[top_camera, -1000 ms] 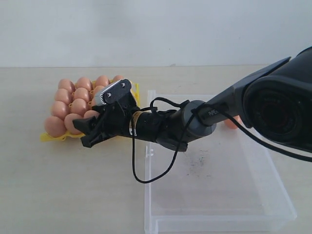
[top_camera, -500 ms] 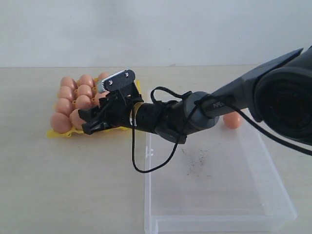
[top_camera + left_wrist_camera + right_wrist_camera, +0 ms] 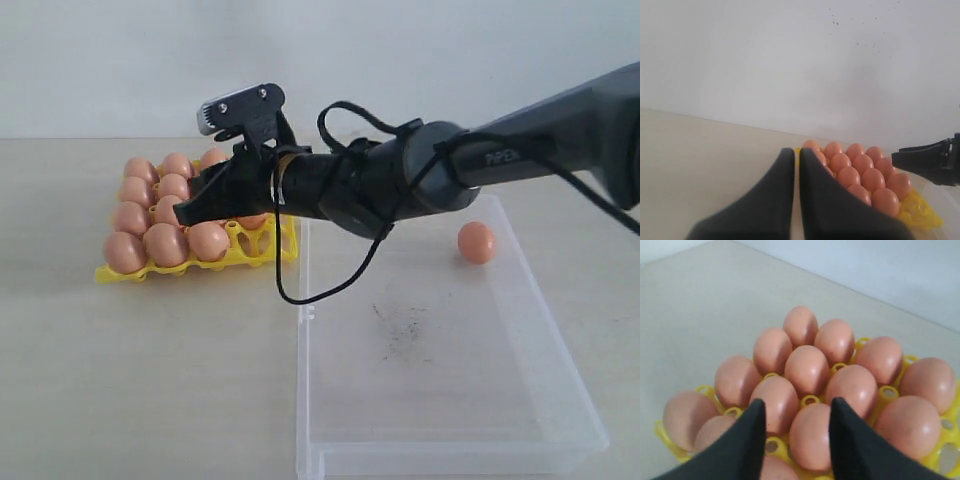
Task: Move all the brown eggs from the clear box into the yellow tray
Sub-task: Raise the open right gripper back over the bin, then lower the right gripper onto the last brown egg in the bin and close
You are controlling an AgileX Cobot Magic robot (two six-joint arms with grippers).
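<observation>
Over the nearly full yellow tray [image 3: 200, 266] we find the right gripper [image 3: 796, 407] spread and empty; one brown egg [image 3: 477, 242] lies in the clear box [image 3: 450, 400].

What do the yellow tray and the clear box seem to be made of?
Yellow tray: probably moulded plastic, bright and slightly glossy, with hollow posts. Clear box: likely thin translucent plastic, smooth; the table shows through its scuffed floor.
</observation>
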